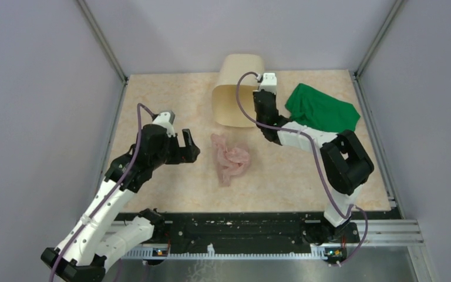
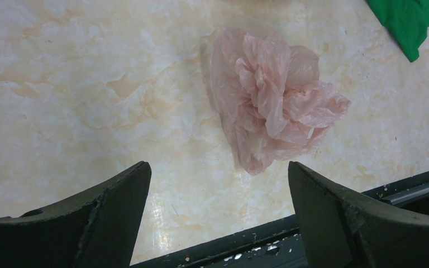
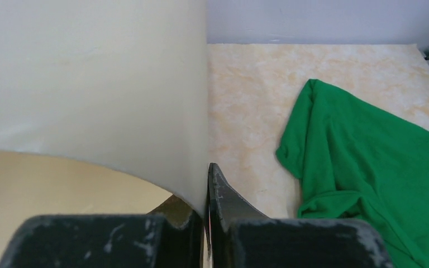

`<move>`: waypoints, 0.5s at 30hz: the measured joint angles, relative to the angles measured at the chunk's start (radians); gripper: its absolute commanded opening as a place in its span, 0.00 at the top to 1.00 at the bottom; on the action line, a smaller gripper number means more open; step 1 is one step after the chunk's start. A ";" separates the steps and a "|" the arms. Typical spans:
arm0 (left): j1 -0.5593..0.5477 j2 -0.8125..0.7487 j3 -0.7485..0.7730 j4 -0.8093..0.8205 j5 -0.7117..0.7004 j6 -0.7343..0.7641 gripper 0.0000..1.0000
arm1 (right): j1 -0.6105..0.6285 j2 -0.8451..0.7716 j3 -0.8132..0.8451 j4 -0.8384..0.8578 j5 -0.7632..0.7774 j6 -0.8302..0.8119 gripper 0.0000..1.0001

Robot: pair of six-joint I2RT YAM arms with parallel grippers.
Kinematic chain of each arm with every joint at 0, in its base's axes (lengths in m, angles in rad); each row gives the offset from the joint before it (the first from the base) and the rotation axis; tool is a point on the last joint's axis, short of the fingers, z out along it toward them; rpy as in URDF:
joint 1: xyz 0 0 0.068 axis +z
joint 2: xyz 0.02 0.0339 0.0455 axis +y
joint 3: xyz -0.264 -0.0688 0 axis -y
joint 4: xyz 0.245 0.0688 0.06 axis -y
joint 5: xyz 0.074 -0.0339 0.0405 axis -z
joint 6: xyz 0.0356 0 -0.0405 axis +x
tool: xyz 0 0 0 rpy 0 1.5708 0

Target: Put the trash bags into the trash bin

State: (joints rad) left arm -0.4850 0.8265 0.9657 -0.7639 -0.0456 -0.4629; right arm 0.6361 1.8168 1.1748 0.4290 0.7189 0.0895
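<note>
Right gripper (image 1: 261,106) clamped on the rim of the trash bin (image 1: 235,97), with the trash bag (image 1: 230,157) loose on the table (image 1: 170,94).

In the top view the pale-pink bag lies crumpled near the table's middle, apart from everything. The cream bin sits at its 12 o'clock near the far wall, tipped so that its mouth faces the arms. The right wrist view shows the bin's thin wall pinched between the two black fingers (image 3: 223,195) at the mouth's right edge. A green cloth (image 1: 320,108) lies at the bin's 3 o'clock. The left gripper (image 1: 192,145) hangs at the bag's 9 o'clock - jaws wide apart, holding nothing - and its wrist view frames the bag (image 2: 273,100) between the fingertips, untouched.
</note>
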 measured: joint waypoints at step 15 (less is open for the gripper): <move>0.000 -0.026 0.013 0.002 0.020 0.020 0.02 | -0.022 -0.129 0.365 -0.715 -0.146 0.081 1.00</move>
State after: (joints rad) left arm -0.4850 0.8001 0.9787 -0.7624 -0.0257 -0.4427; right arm 0.6140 1.6875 1.5398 -0.2855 0.5732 0.1707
